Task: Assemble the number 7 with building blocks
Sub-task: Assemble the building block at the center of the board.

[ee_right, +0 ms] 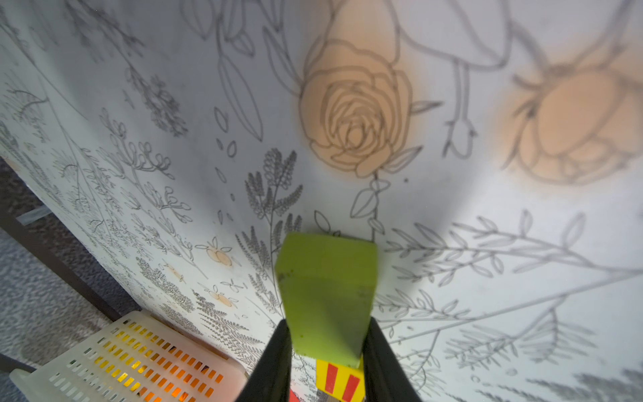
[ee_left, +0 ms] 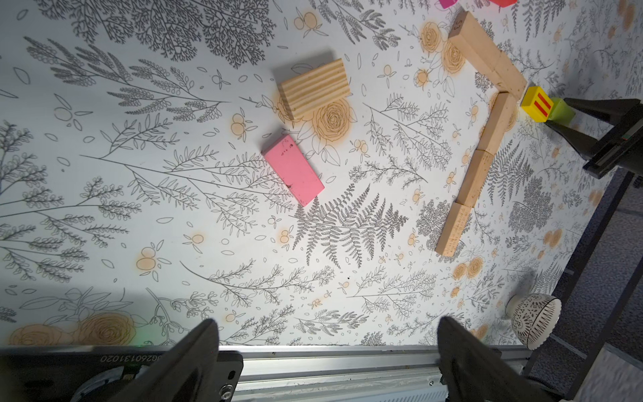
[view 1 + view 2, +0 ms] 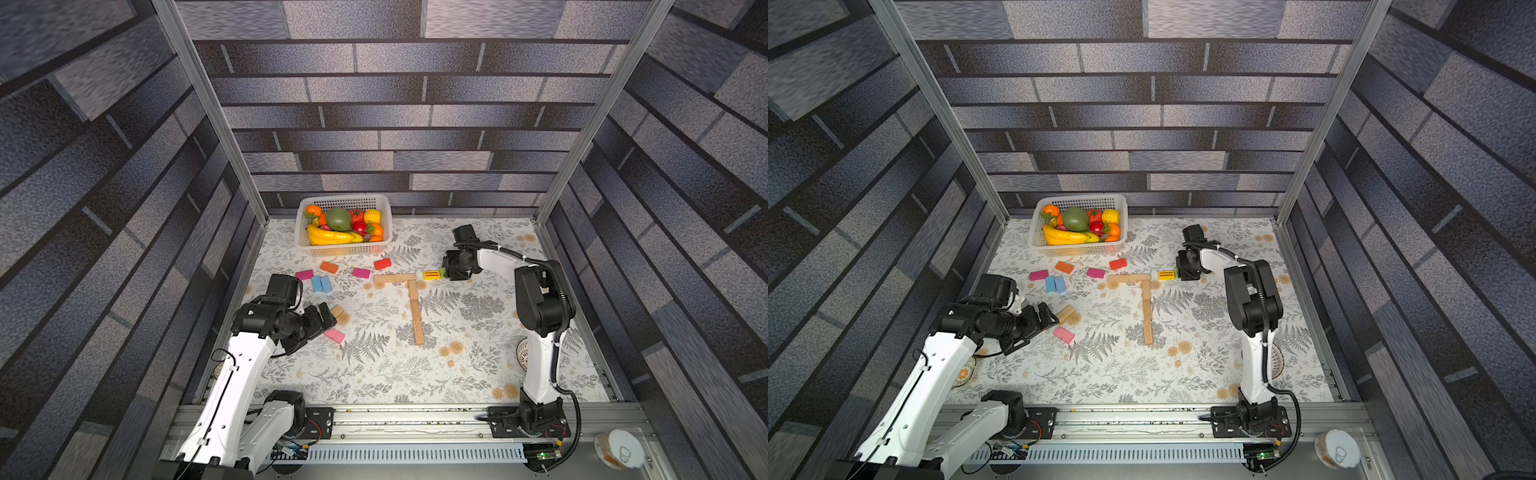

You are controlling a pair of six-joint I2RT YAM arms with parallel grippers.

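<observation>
The number 7 (image 3: 414, 309) lies mid-table as tan blocks: a short bar joined to a longer stem, also in the left wrist view (image 2: 487, 139). A yellow block with red stripes (image 3: 432, 274) sits at the bar's right end. Just right of it, my right gripper (image 3: 446, 272) is shut on a green block (image 1: 327, 289), held low over the cloth. My left gripper (image 2: 328, 327) stands open and empty near a ridged tan block (image 2: 315, 88) and a pink block (image 2: 294, 170). Loose magenta (image 3: 304, 274), blue (image 3: 322, 284), orange (image 3: 328, 267) and red (image 3: 382, 263) blocks lie behind.
A white basket (image 3: 345, 250) of toy fruit stands at the back, left of centre. A patterned bowl (image 3: 523, 353) sits by the right arm's base near the table's right edge. A metal rail (image 3: 415, 415) runs along the front edge.
</observation>
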